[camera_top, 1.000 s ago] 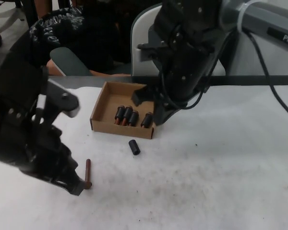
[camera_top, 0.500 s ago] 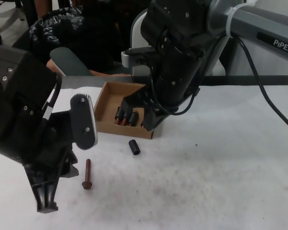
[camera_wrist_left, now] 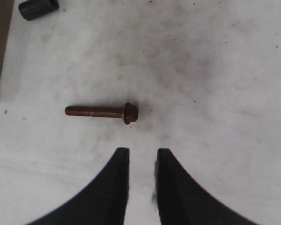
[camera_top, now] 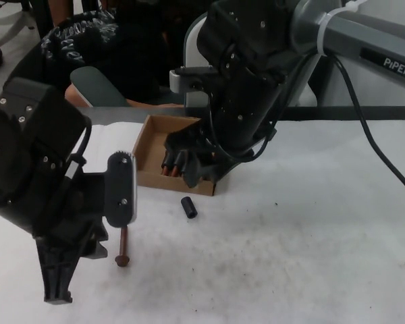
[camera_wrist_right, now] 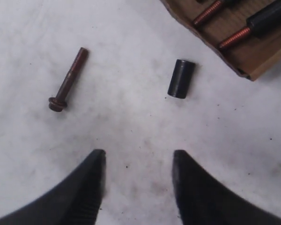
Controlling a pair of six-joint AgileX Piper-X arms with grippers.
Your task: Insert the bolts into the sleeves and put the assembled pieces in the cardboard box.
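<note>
Left gripper [camera_wrist_left: 142,152] empty, fingers narrowly parted, hovers near bolt [camera_wrist_left: 101,112], which lies flat on bench. Sleeve [camera_wrist_right: 181,78] lies just beside cardboard box [camera_top: 162,181]. Right gripper [camera_wrist_right: 138,154] spread, empty. Likely best: turn left wrist, straddle shank crosswise, then clamp.

L tool [camera_wrist_left: 142,152] lifted off bolt [camera_wrist_left: 100,112]; R tool [camera_wrist_right: 138,154] swung toward sleeve [camera_wrist_right: 181,78].

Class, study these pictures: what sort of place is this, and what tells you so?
Probably a robotics lab or test bench for small assembly work. The left arm and right arm stand over a white bench, with a loose bolt and sleeve near a cardboard box holding assembled pieces.
</note>
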